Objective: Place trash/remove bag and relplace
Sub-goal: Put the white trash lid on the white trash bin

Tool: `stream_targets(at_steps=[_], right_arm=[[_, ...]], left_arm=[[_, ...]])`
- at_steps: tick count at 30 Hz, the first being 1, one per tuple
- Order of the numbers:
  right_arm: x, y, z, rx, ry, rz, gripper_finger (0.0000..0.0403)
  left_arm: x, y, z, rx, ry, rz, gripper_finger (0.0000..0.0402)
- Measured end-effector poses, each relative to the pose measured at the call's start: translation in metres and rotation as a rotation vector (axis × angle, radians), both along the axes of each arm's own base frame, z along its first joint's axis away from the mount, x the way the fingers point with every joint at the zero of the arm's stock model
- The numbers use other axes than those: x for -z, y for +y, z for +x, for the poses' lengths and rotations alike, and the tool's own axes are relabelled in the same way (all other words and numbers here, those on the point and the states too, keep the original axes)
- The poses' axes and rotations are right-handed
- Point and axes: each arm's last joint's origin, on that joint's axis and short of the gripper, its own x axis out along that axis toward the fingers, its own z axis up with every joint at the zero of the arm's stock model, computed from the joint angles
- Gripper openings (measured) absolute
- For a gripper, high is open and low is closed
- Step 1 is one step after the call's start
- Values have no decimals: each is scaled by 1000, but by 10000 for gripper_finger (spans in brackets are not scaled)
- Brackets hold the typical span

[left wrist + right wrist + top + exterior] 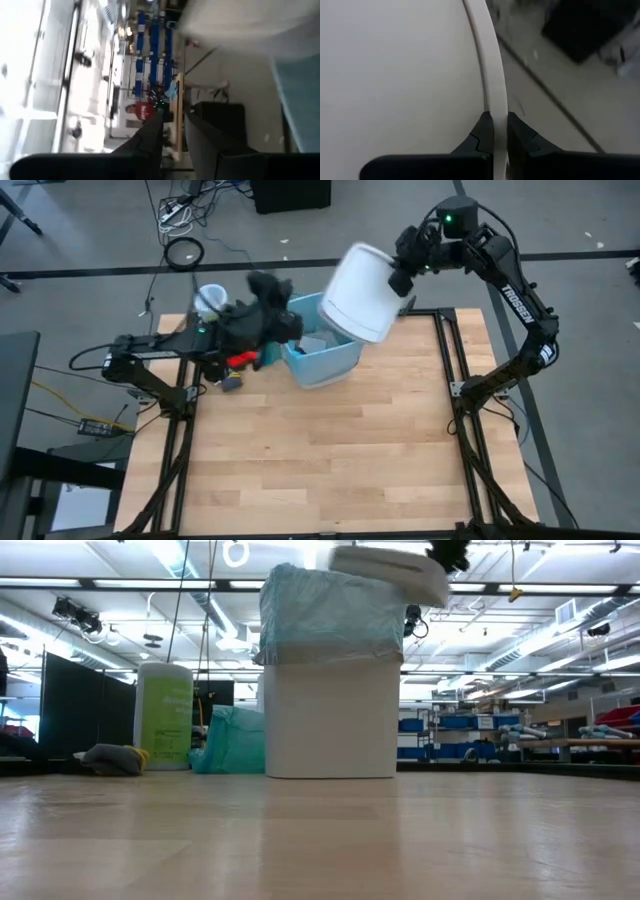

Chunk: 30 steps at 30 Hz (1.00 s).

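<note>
Above the bag (325,355), right jaws (499,131) pinch the white lid's (362,292) rim.

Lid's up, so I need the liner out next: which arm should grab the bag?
Probably left. The right gripper is shut on the lid rim, holding it above the bin. The left gripper is in the air, clear of the bag edge.

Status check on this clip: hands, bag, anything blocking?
Right hand shut on lid rim, lid held above bin. Left hand in the air, higher than bin's left edge. Bag still lining bin. Nothing blocking.
</note>
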Motion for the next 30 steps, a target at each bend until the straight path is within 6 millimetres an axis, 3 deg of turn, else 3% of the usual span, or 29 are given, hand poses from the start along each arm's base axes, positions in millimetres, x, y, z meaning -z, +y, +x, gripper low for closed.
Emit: stream_targets(at_steps=[3, 10, 16, 19, 24, 30], right_arm=[[6, 2, -14, 19, 98, 39, 17], [-6, 18, -63, 28, 117, 38, 17], [11, 47, -92, 25, 412, 181, 17], [16, 59, -91, -18, 509, 216, 17], [30, 71, -75, -104, 513, 241, 17], [75, 84, -44, -207, 608, 328, 17]], left_arm=[[-18, 0, -25, 2, -160, -47, 90], [-41, 1, -67, -3, -411, -130, 90], [-47, 2, -82, -4, -502, -167, 90], [-47, 2, -82, -4, -499, -168, 90], [-47, 2, -83, -5, -517, -179, 90], [-41, 2, -82, -10, -486, -195, 90]])
